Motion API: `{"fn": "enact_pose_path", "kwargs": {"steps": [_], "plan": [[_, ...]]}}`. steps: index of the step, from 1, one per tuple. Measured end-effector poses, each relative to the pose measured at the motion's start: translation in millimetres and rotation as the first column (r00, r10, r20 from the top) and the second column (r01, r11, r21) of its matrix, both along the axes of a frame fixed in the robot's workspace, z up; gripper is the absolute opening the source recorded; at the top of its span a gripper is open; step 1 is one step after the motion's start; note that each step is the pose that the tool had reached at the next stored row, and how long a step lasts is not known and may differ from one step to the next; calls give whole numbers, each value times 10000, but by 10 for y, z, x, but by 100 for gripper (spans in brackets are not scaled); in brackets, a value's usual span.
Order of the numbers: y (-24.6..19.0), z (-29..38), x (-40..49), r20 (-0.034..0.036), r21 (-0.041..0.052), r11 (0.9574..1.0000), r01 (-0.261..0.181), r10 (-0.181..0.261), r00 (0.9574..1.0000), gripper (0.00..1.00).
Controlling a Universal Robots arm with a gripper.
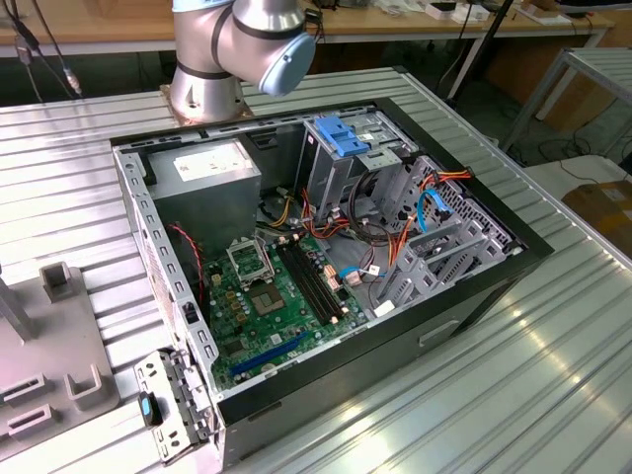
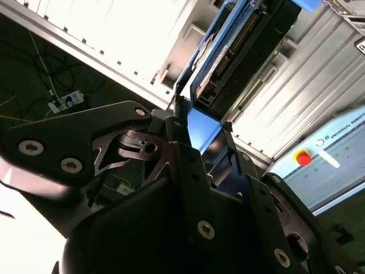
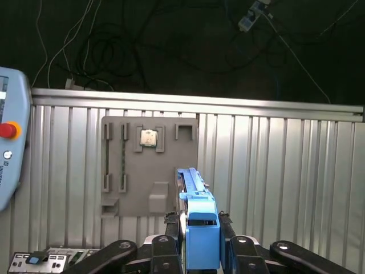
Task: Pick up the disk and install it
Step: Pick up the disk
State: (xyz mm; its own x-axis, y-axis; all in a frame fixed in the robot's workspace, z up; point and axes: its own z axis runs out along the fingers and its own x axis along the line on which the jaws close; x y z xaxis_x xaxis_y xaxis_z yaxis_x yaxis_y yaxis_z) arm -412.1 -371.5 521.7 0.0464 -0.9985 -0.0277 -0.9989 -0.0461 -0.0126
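Note:
My gripper (image 3: 198, 228) is shut on the disk (image 3: 195, 197), a flat dark drive held on edge, with bright blue rails and a blue tab between the black fingers (image 3: 170, 228). In the second wrist view the disk (image 2: 246, 50) sticks out past the gripper (image 2: 202, 134), its dark body edged by a blue rail. It hangs in the air above the ribbed metal table (image 3: 285, 165). The open computer case (image 1: 326, 257) lies on the table (image 1: 513, 395) in the exterior view.
A grey fixture plate (image 3: 125, 194) with a small chip (image 3: 149, 137) lies below the gripper. A pendant with a red button (image 3: 7, 130) sits beside it. Inside the case are a green motherboard (image 1: 272, 301), a grey power supply (image 1: 205, 176) and a pale blue bracket (image 1: 342, 138). The arm's base (image 1: 212, 59) stands behind the case.

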Motion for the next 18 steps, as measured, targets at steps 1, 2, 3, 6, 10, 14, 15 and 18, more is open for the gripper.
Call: {"fn": "enact_pose_path", "kwargs": {"steps": [1,2,3,6,10,14,15,18], "plan": [[0,0,41,0,0,10000,0,0,10000,36],[0,0,97,0,0,10000,0,0,10000,36],[0,0,135,0,0,10000,0,0,10000,36],[0,0,278,0,0,10000,0,0,10000,36],[0,0,414,1,0,10000,0,0,10000,36],[0,0,478,1,0,10000,0,0,10000,36],[0,0,496,0,0,10000,-1,1,10000,36],[0,0,569,0,0,10000,0,0,10000,36]]}}
